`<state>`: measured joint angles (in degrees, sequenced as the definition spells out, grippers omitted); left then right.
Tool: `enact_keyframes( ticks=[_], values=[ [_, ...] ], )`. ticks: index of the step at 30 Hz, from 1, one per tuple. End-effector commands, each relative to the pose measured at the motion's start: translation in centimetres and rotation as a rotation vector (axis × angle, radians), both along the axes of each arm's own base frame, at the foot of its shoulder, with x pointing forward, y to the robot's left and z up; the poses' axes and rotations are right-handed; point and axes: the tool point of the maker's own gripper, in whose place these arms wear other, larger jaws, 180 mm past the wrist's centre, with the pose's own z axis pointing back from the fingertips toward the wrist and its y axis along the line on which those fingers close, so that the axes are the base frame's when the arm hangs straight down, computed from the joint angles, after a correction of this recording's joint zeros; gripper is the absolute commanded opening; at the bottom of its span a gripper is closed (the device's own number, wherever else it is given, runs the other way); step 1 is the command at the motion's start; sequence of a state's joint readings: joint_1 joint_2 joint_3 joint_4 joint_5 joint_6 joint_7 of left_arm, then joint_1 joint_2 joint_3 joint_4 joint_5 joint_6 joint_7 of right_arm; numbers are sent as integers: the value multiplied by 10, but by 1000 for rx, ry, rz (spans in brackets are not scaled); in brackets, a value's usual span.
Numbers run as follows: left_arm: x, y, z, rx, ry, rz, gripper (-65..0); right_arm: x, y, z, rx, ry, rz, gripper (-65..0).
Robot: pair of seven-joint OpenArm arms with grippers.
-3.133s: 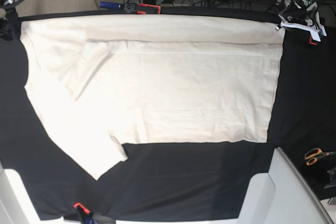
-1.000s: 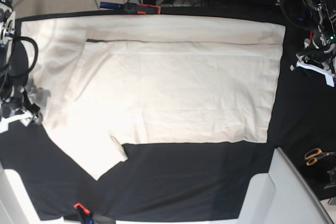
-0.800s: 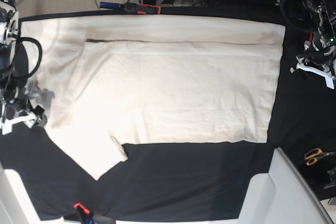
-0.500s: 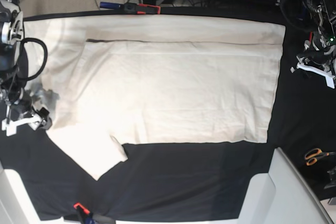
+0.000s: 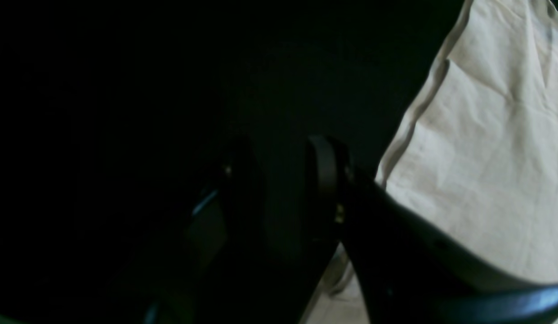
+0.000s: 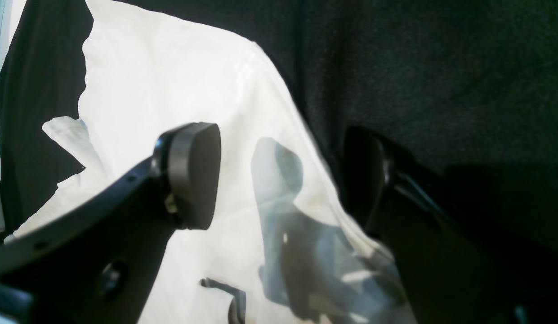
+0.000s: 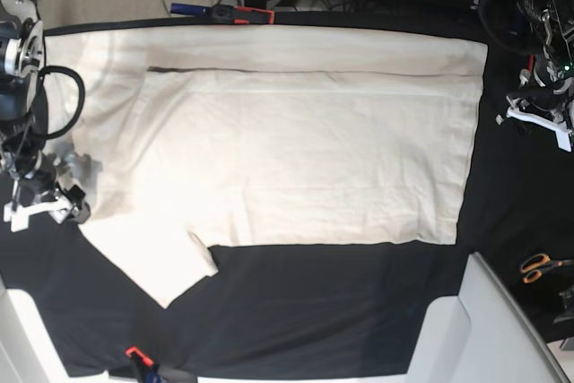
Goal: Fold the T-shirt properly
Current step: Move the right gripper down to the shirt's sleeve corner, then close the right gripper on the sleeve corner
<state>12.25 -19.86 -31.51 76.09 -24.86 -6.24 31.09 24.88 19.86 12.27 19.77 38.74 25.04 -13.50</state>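
Base view: T-shirt [image 7: 287, 145] spread flat on black tablecloth [image 7: 359, 311] over bench; right gripper [image 7: 45, 199] at its sleeve edge, left gripper [image 7: 538, 114] off the hem.
Left wrist view: fingers [image 5: 321, 166] narrowly parted, empty — cloth beside.
Right wrist view: fingers [image 6: 193, 173] wide, straddling shirt edge — nothing gripped.

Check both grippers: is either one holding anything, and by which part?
Nothing is held. The right gripper is open, straddling the T-shirt edge. The left gripper is apart from the shirt, over the black tablecloth.
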Motion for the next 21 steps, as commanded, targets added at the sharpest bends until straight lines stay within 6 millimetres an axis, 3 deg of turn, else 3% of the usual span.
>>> enact_keyframes(
  ticks=[1,5,15,21],
  values=[
    [8,9,14,30,-38,-2,-449,-3,-3,-1,-11,37,22,-248],
    [8,9,14,29,-38,-2,-449,-4,-5,-2,-15,42,21,-248],
    [7,8,12,27,-34,-5,-449,-24,-41,-7,-61,181,-37,-246],
    [7,7,12,27,-32,-7,-449,-25,-30,-12,-131,239,77,-246]
  ],
)
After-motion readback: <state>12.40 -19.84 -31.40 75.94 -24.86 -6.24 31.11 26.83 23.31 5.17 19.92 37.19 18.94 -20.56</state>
